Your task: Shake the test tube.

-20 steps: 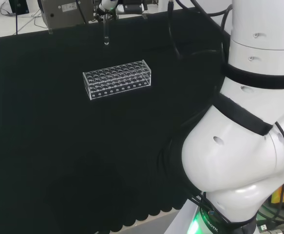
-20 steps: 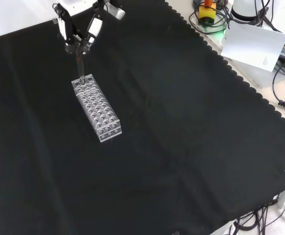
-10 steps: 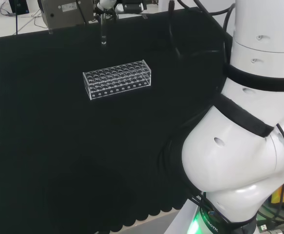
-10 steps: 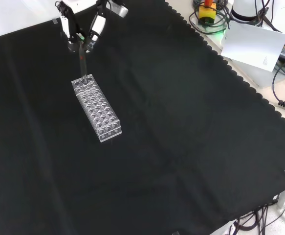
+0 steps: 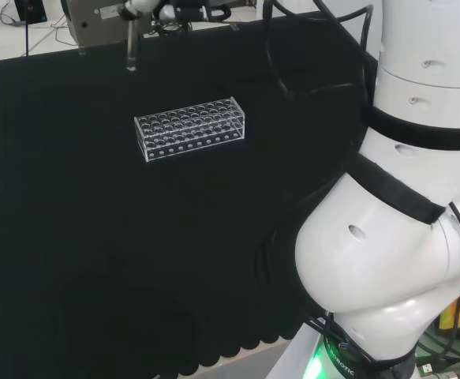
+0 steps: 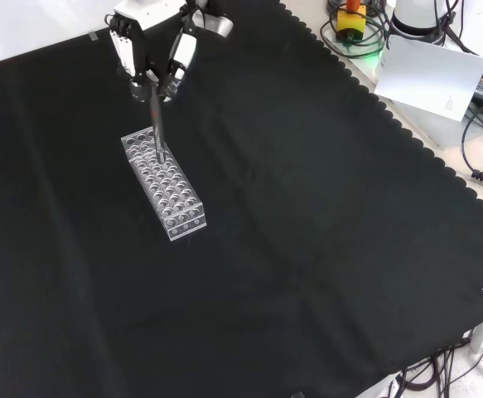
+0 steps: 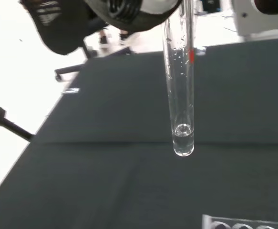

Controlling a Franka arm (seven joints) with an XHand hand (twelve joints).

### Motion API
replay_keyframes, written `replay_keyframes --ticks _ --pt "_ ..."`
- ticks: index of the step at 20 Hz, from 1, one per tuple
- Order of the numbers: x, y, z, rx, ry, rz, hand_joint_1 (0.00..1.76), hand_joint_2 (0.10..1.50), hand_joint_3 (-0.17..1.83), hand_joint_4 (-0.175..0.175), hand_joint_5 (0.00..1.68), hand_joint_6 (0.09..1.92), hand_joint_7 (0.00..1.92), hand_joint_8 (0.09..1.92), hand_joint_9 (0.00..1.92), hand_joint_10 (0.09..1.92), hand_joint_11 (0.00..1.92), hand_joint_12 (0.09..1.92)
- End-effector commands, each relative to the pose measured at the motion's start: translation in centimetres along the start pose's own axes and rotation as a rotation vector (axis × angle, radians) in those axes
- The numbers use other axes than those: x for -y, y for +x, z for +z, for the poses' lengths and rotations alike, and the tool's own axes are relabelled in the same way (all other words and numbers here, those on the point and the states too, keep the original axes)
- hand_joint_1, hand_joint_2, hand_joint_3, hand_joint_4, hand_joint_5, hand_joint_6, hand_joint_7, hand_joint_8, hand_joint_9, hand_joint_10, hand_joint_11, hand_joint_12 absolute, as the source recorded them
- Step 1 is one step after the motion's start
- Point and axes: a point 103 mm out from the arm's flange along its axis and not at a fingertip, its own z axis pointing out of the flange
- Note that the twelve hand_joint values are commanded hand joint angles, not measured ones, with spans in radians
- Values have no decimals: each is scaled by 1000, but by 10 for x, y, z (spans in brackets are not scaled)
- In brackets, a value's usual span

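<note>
The test tube [image 6: 155, 131] hangs upright above the clear rack [image 6: 164, 183] on the counter [image 6: 307, 207], pinched at its top between the curled fingers [image 6: 179, 62] of the hand [image 6: 152, 46].

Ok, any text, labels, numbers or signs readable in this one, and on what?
None can be read.
Test tube held by the robot hand: a red mark on the glass, not legible as text.
White sheet at the bench's edge in the front view: a small dark mark, too small to read.
Tube rack: no print visible.
</note>
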Motion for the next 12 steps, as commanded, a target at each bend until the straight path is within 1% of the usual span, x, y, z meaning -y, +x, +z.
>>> replay_keyframes --ticks 1,4,8,10,12 --pt "-2 18 -2 0 -8 -33 1326 1046 -175 -175 1410 87 1407 583 1769 134 1548 735" --pt "3 6 0 18 9 -3 1326 1046 -175 -175 1410 87 1406 584 1770 133 1547 736" --pt "15 -24 4 62 40 56 1326 1046 -175 -175 1410 87 1406 584 1771 131 1547 736" --pt "23 -45 4 90 50 103 1326 1046 -175 -175 1410 87 1406 584 1771 130 1547 737" --pt "34 -68 1 119 59 160 1326 1047 -175 -175 1410 87 1406 585 1772 129 1547 737"
